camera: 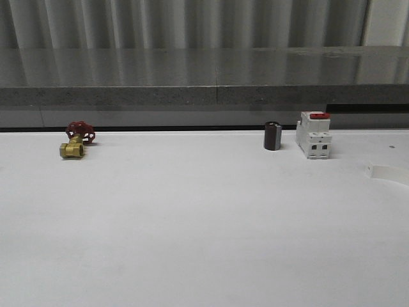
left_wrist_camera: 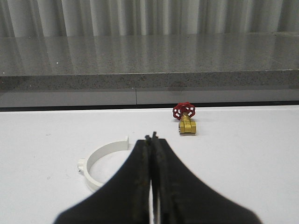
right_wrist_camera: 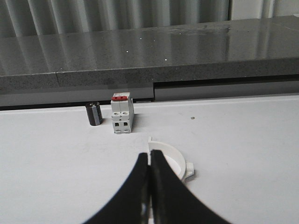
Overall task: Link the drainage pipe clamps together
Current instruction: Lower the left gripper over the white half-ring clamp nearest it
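So both pincers, left gripper (left_wrist_camera: 153,140) and right gripper (right_wrist_camera: 150,156), are sitting clenched empty; they're needing to open before grabbing the clamp halves (left_wrist_camera: 100,161) (right_wrist_camera: 175,158).

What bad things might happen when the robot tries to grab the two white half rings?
1. Both the left gripper and the right gripper are shut, so they might push a clamp away if they don't open first.
2. The left clamp half and the right clamp half are thin and lie flat on the smooth table, so the fingers may slip off.
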